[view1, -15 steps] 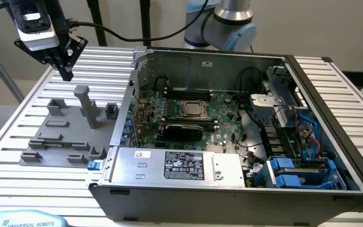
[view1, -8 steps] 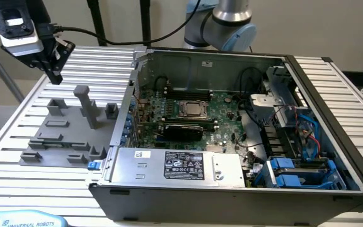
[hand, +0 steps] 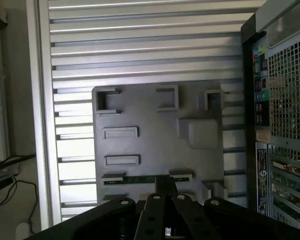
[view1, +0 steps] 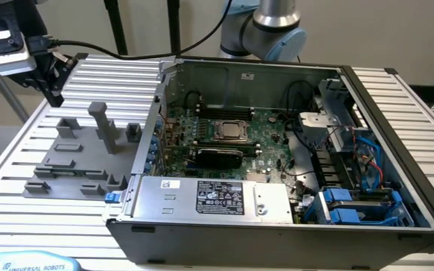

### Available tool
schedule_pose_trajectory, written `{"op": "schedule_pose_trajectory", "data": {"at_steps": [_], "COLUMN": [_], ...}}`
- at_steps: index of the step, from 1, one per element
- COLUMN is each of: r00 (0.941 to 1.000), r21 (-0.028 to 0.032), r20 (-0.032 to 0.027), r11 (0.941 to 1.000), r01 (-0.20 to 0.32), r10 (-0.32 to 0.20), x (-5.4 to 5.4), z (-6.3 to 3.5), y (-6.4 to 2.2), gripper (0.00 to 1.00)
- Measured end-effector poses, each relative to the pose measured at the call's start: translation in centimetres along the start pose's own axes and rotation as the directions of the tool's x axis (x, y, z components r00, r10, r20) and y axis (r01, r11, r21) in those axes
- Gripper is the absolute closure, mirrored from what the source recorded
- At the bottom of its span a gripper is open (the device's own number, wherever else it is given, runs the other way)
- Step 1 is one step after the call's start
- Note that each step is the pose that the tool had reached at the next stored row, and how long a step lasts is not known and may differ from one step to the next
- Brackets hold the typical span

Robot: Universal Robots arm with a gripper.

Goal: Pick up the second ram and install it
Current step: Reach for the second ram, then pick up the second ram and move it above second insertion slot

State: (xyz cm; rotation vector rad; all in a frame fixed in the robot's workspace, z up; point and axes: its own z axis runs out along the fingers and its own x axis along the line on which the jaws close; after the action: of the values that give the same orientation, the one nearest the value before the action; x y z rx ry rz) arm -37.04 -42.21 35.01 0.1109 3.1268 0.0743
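Observation:
The second ram (hand: 140,179) is a thin green stick lying in a slot of the grey fixture plate (hand: 155,145), held between two small grey end holders. My gripper (hand: 165,186) hovers above the plate with its dark fingers shut together, their tips over the stick's middle and nothing between them. In the exterior view the gripper (view1: 53,97) hangs well above the far left corner of the grey fixture plate (view1: 66,169), apart from it. The open computer case (view1: 277,226) holds the green motherboard (view1: 266,141) with its processor socket.
The fixture plate carries several upright grey posts (view1: 101,127) and blocks. The case wall (view1: 151,141) rises just beside the plate on the exterior view's right. A silver power supply (view1: 209,197) and blue drive brackets (view1: 352,206) fill the case front. The ribbed metal table (view1: 21,135) surrounds everything.

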Motion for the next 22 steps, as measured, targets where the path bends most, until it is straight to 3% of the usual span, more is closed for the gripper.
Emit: {"op": "schedule_pose_trajectory", "data": {"at_steps": [8,22], "r00": [1.0,1.0], "r21": [0.0012,0.0019], "r20": [-0.0054,-0.0054], "r11": [1.0,1.0], "r01": [0.0,0.0], "r10": [0.0,0.0], "x": [1.2,1.2], "z": [0.43,0.43], "y": [-0.85,-0.86], "gripper": [0.89,0.89]}}
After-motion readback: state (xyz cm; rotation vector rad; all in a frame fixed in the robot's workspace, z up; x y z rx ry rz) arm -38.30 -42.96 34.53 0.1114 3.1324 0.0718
